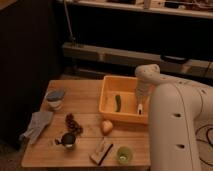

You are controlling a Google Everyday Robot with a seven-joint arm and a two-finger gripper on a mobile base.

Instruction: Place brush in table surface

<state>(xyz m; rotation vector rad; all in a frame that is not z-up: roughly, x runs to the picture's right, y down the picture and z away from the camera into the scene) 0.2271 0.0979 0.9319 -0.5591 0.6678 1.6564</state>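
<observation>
- Bearing most of the items, the table surface (85, 95) extends left of and in front of the yellow bin (128, 92).
- The gripper (141, 103) reaches down into the bin's right side, fingers clamped together on the brush (140, 110).
- The brush lies inside the bin, beside its right wall.

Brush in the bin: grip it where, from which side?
Take the brush mid-shaft from straight above, jaws across its width: it is slim and sits close to the yellow bin's side wall. The gripper hangs over it inside the bin, jaws shut.
</observation>
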